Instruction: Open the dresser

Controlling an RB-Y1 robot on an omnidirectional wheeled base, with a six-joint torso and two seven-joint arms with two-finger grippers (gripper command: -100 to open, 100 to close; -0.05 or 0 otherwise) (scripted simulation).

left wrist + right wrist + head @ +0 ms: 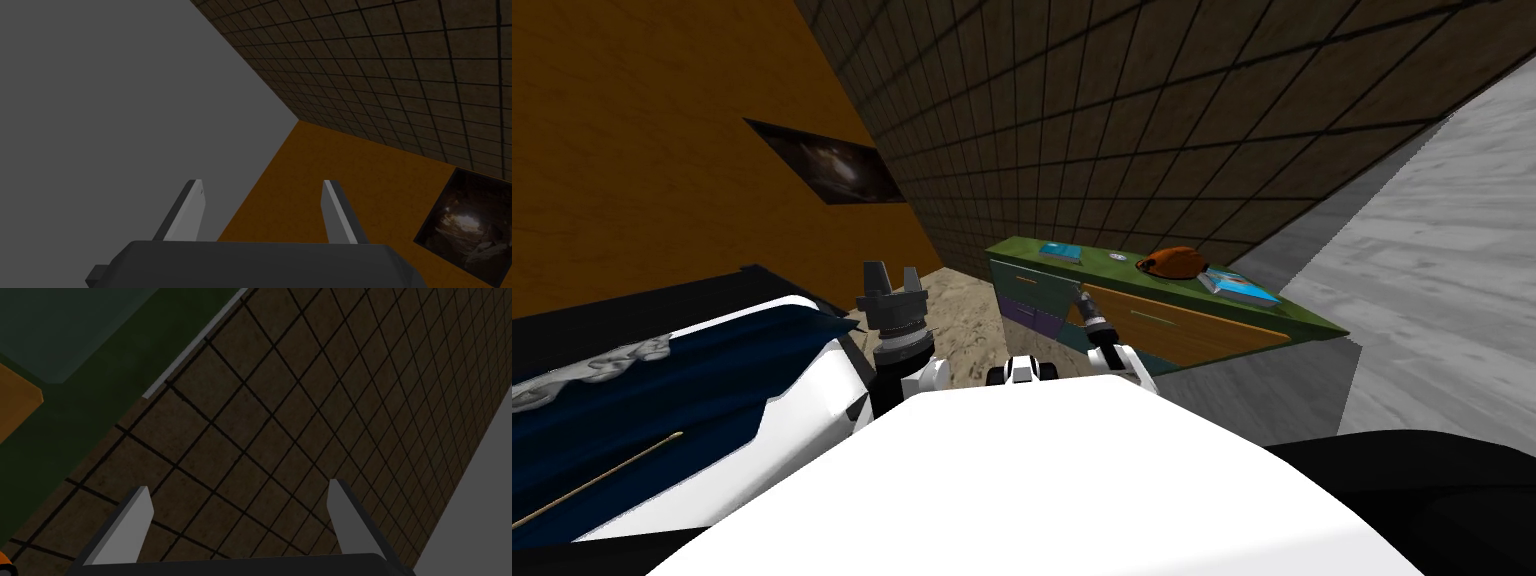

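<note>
1. Right gripper (240, 488): fingers spread, holding nothing, raised close before the dresser front; contact cannot be told.
2. Dresser (1172, 335): green top, orange and teal drawer fronts, against the tiled wall (1162, 120).
3. Dresser top: blue books (1240, 287) and an orange-brown object (1172, 263).
4. Left gripper (892, 275): fingers apart, empty, pointing upward beside the bed (662, 400).

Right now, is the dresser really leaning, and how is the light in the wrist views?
Head view: the dresser slants with the tiled wall, so that is camera roll and wide lens, not a lean. Right wrist view: dimly lit, dresser dark green. Left wrist view: equally dim.
</note>
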